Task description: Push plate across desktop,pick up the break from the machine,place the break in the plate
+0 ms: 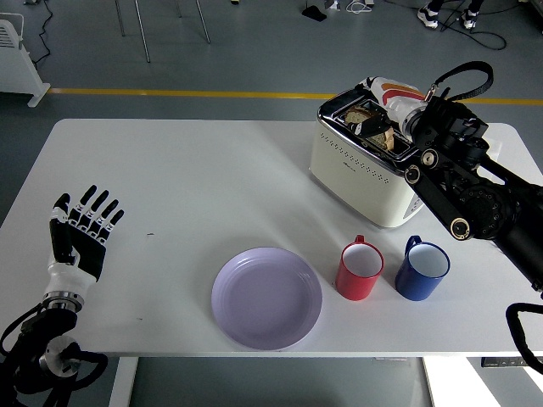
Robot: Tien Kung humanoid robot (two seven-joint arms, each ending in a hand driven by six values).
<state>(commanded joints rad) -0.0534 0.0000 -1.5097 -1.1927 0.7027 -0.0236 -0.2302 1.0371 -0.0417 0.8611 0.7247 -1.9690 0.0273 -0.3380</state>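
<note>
Head view: right robot hand (382,106) hides most of the toaster's (366,174) bread (386,134), grip unclear; left robot hand (78,233) spread.

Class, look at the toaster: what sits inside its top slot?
A bread slice stands in the toaster slot, with the right hand over it. Its lower part is hidden inside; the hand covers some of the top.

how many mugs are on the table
2: a red mug right of the lilac plate, and a blue mug just right of the red one, both in front of the toaster. None looks hidden.
</note>
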